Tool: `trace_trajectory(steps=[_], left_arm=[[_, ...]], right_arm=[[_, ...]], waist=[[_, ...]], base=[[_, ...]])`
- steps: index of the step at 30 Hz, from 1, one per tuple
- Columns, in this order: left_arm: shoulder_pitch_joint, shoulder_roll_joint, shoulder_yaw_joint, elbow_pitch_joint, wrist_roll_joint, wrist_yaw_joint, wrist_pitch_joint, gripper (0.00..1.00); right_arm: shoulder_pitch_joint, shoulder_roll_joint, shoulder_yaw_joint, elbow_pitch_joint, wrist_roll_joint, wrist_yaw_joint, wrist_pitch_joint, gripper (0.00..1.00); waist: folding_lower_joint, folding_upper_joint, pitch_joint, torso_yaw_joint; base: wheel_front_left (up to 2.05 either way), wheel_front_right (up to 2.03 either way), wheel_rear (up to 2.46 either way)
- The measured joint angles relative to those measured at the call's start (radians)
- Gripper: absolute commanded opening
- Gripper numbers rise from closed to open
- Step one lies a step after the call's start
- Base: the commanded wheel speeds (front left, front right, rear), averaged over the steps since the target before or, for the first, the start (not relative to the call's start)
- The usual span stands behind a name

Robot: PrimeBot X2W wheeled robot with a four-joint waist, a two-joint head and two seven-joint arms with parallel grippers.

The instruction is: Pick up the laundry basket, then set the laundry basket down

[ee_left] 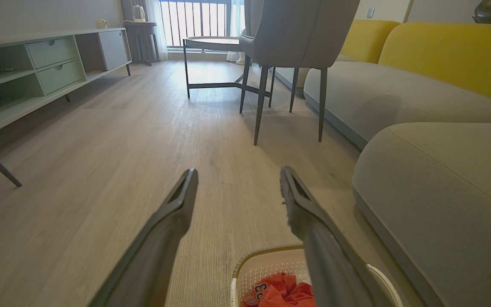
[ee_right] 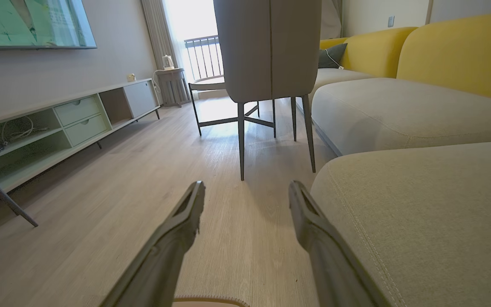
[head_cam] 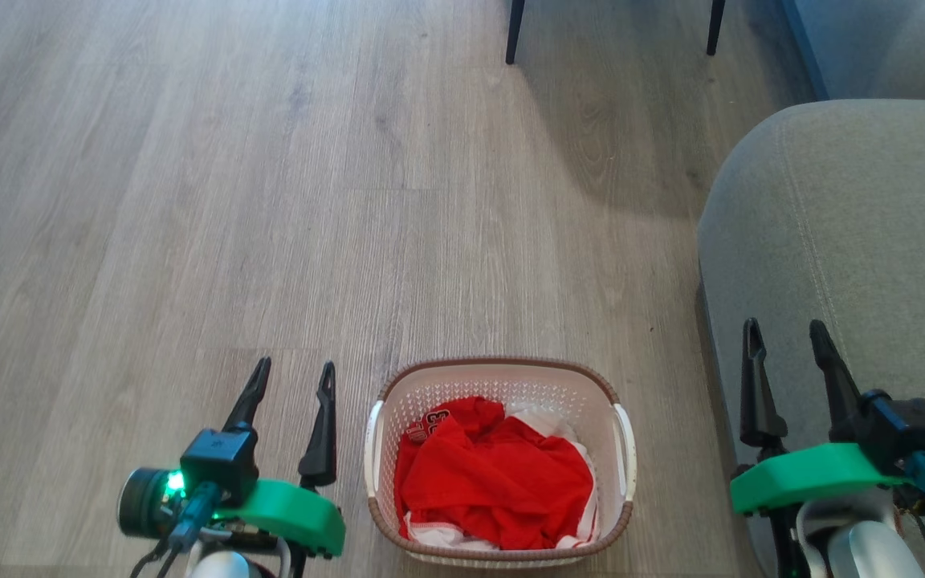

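The laundry basket (head_cam: 591, 384), cream-white with a brown rim and white side handles, stands on the wooden floor at the bottom middle of the head view, holding red and white clothes (head_cam: 495, 478). My left gripper (head_cam: 292, 365) hovers open just to the left of it, fingers apart and empty. On the other side, my right gripper (head_cam: 787, 325) is open over the grey sofa's edge, clear of the basket. The basket's far side shows in the left wrist view beneath the left gripper (ee_left: 239, 175). The right gripper (ee_right: 247, 187) points along the floor beside the sofa.
A grey sofa seat (head_cam: 840, 241) borders the basket on the right. Chair legs (head_cam: 515, 32) stand ahead on the floor. Farther off are a grey chair (ee_left: 296, 34), a round side table (ee_left: 213, 42) and a low TV cabinet (ee_left: 41, 68) along the left wall.
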Motion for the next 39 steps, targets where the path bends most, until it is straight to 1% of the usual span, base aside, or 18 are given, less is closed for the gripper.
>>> trace_trajectory(steps=[17, 18, 19, 23, 25, 39], left_arm=[[0.000, 0.000, 0.000, 0.026, -0.010, -0.002, 0.000, 1.00], [0.000, 0.000, 0.000, 0.026, -0.015, -0.007, 0.000, 1.00], [0.000, 0.000, 0.000, 0.028, -0.020, -0.009, 0.000, 0.00], [0.025, 0.001, -0.002, 0.089, -0.020, -0.009, 0.000, 0.00], [0.046, 0.001, -0.001, 0.098, -0.038, -0.009, 0.005, 0.00], [0.040, 0.004, 0.010, 0.099, -0.210, -0.019, 0.037, 0.00]], right_arm=[[0.000, 0.000, 0.002, 0.001, 0.000, 0.000, 0.000, 1.00], [0.000, 0.000, 0.003, 0.001, 0.000, 0.000, 0.000, 1.00], [0.000, 0.000, 0.003, 0.004, 0.000, 0.000, 0.000, 0.00], [0.015, 0.002, 0.009, 0.072, 0.002, 0.000, 0.003, 0.00], [0.031, 0.002, 0.010, 0.085, 0.019, 0.000, 0.004, 0.00], [0.033, 0.002, 0.004, 0.098, 0.179, 0.000, 0.036, 0.00]], waist=[[0.0000, 0.0000, 0.001, -0.002], [0.0000, 0.0000, 0.001, -0.002], [0.0000, 0.0000, 0.002, -0.001], [0.0000, 0.0000, 0.002, -0.002], [0.0000, 0.0000, 0.002, -0.003], [0.0000, 0.0000, 0.001, -0.015]], base=[[0.00, 0.00, 0.00], [0.00, 0.00, 0.00], [0.00, 0.00, 0.00], [0.00, 0.00, 0.00], [0.00, 0.00, 0.00], [0.00, 0.00, 0.00]])
